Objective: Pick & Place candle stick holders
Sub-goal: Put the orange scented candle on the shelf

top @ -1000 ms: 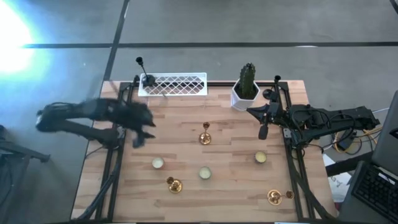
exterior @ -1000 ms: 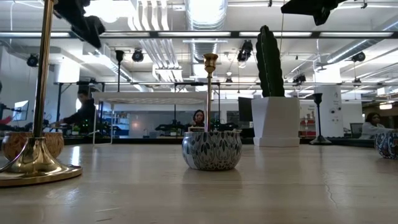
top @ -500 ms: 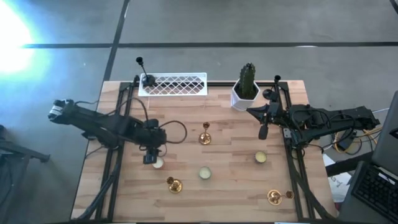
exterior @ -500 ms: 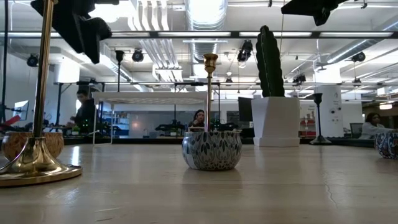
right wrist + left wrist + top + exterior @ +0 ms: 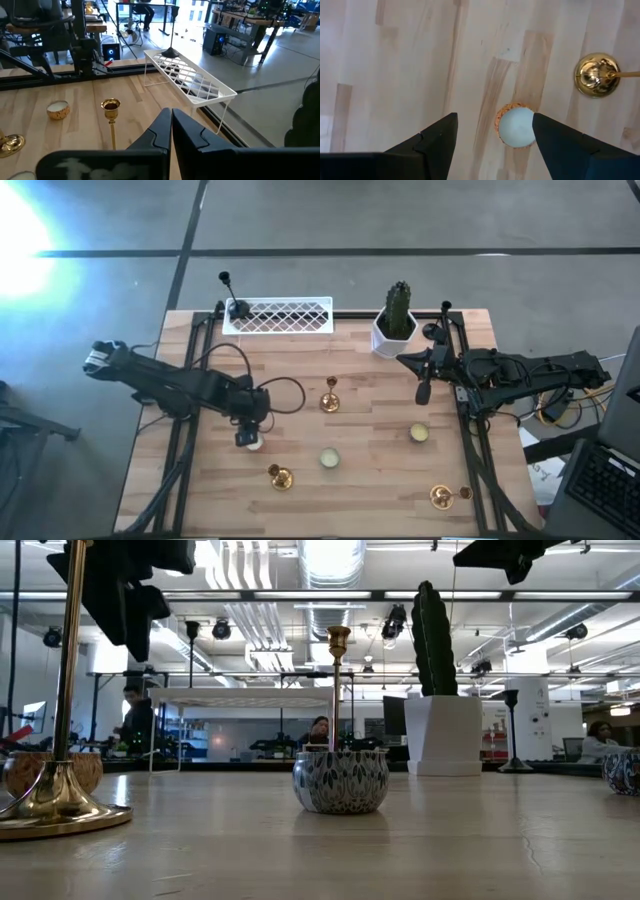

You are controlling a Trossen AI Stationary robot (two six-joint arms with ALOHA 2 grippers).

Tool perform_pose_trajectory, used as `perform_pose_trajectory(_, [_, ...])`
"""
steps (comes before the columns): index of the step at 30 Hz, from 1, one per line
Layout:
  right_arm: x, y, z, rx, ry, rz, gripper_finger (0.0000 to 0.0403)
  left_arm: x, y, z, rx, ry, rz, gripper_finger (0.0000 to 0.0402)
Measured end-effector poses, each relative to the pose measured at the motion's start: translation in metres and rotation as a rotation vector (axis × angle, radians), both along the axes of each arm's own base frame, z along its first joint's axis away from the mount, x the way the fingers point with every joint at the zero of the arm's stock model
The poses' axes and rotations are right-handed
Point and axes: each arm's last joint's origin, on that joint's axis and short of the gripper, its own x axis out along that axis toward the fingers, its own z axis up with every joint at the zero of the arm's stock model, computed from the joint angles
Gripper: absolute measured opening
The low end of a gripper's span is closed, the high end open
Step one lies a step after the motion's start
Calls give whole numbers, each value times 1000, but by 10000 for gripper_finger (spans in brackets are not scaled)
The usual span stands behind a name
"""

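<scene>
The left gripper (image 5: 248, 438) hangs directly above a low cream-gold cup (image 5: 515, 127), fingers spread so the cup sits in the gap, nearer one finger than the other (a top-down approach suits its low round shape). Just beyond the cup from this gripper stands a gold stemmed holder (image 5: 280, 476), close enough that a descent should stay vertical. Further right, a second gold stemmed holder (image 5: 330, 398) and a grey-and-black patterned cup (image 5: 329, 458) wait untouched. The white lattice tray (image 5: 280, 315), well away at the far edge, is probably the destination. The right gripper (image 5: 423, 392) rests pressed together beside the potted cactus (image 5: 396, 315), clear of the work; a third cup (image 5: 420, 434) and a third gold holder (image 5: 441, 496) lie on its side.
</scene>
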Motion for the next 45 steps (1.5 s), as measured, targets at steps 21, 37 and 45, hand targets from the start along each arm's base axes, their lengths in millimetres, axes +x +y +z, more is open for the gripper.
perform_pose_trajectory(21, [0, 0, 0, 21, -10, -3, 8, 6, 5, -44, 120, 262, 220, 335])
perform_pose_trajectory(37, [0, 0, 1, 25, -16, -3, 8, 10, -8, -60, -112, 446, 240, 365])
perform_pose_trajectory(45, [0, 0, 1, 22, -15, -1, 8, 15, -22, -47, -169, 239, 245, 365])
